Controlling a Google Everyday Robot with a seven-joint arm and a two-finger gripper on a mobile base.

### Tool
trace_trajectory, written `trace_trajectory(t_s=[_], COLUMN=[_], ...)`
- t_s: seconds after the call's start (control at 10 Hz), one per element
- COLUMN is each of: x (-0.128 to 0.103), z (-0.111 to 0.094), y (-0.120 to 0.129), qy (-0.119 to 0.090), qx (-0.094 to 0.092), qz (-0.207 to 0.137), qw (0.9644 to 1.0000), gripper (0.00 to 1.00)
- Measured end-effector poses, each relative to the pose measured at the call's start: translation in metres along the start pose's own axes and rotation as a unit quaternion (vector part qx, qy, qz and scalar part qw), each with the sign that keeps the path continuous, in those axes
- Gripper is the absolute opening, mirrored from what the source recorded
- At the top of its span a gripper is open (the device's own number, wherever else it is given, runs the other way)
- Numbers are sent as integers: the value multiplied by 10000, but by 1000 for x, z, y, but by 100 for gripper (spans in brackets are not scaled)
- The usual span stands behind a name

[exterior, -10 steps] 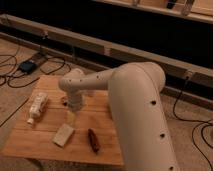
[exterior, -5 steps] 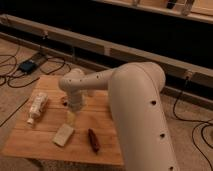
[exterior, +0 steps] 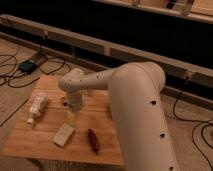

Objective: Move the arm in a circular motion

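Observation:
The cream-white arm (exterior: 135, 105) fills the right and middle of the camera view, its thick segments bending from lower right toward the wooden table (exterior: 30, 142). Its wrist hangs over the table's middle. The gripper (exterior: 73, 118) points down just above the tabletop, a little above a pale rectangular block (exterior: 63, 134).
A pale bottle-like object (exterior: 36, 107) lies on the table's left side. A dark red elongated object (exterior: 93, 139) lies near the front edge. A small reddish thing (exterior: 63, 100) peeks out behind the wrist. Cables and a power brick (exterior: 27, 65) lie on the floor at left; a dark wall runs behind.

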State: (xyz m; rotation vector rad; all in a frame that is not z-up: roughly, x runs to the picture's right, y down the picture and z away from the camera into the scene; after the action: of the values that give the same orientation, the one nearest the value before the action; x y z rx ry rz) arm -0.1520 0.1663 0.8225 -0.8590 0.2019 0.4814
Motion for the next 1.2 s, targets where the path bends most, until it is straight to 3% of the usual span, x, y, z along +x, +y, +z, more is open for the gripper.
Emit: trace_trajectory(t_s=[0.4,0.7,0.9,1.2], x=[-3,-20,-7,40], z=[-5,-41,-68,-87], y=[1,24,39,23], qy=[-37,-379,-553,-649], qx=[15,142,209,266], qz=[-31,-353,-439,13], qw=[10000,9986,9973,9975], gripper=[80,80,80,80])
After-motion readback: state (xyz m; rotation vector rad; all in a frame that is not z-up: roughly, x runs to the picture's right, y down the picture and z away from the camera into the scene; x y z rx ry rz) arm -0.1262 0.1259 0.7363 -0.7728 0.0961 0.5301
